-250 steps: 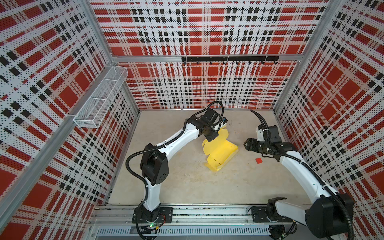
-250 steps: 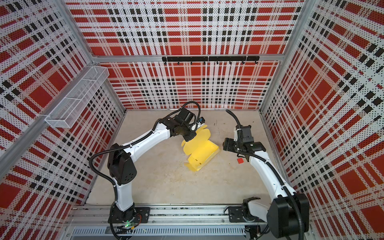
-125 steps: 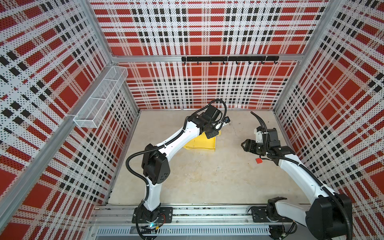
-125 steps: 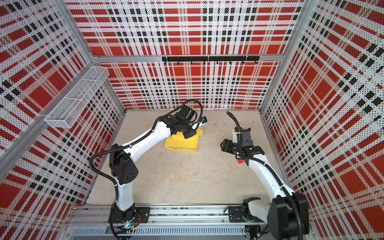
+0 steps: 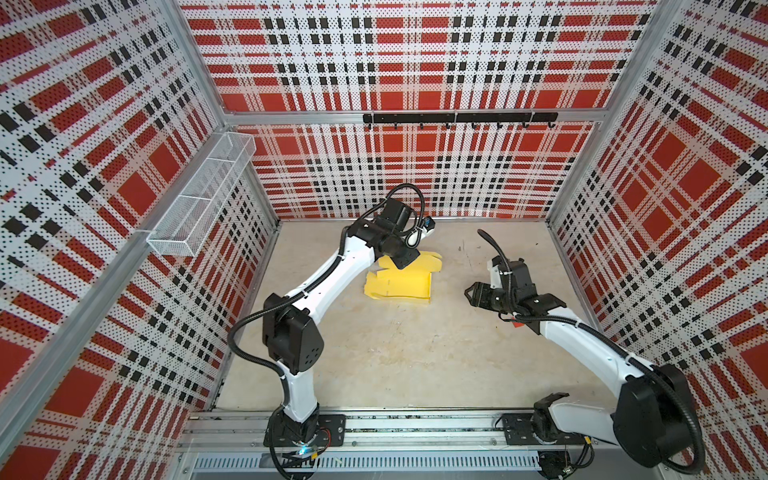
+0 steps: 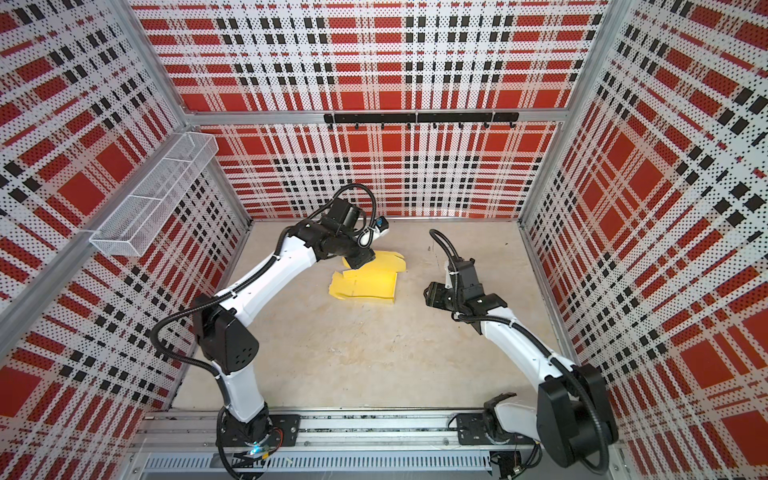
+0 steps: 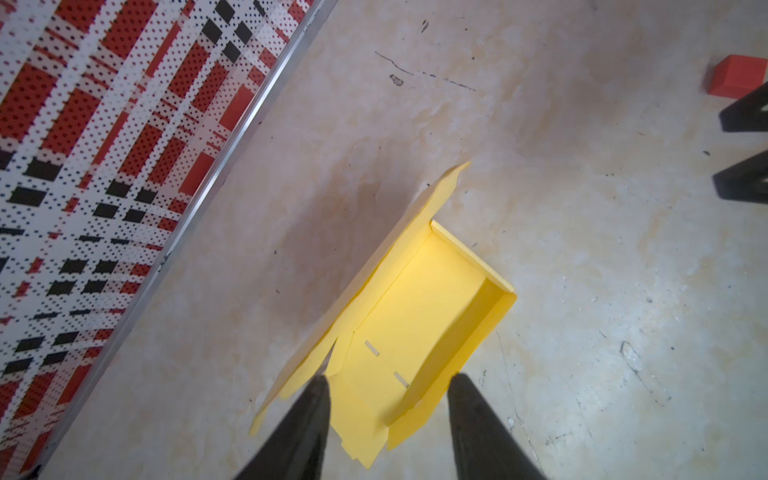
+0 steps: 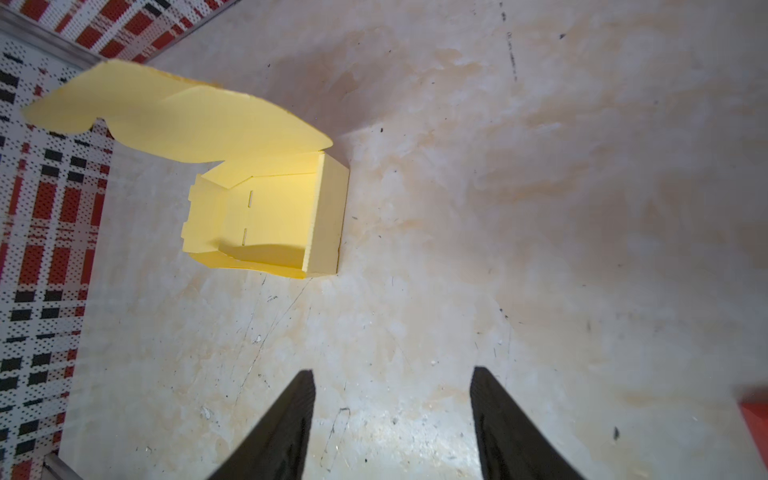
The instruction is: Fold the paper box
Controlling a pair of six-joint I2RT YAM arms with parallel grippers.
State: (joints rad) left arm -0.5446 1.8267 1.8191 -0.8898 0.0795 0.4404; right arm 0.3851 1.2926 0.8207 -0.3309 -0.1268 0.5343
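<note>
Both top views show a pale yellow thin-card paper box [image 5: 399,284] [image 6: 365,284] on the table [image 5: 395,353], likely light and floppy; left wrist view, left tool [image 7: 388,386] parted astride its slotted end [image 7: 374,365]; right wrist view, right tool [image 8: 392,378] parted, empty, facing the stiffer folded wall [image 8: 326,216] to pinch.

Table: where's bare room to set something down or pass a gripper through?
Biggest free patch: the near half of the table, between the paper box, both arm bases and the front rail. Also a lane between box and right gripper, and the far right corner. Crowded: left gripper over the box's far side; red piece by the right arm.
</note>
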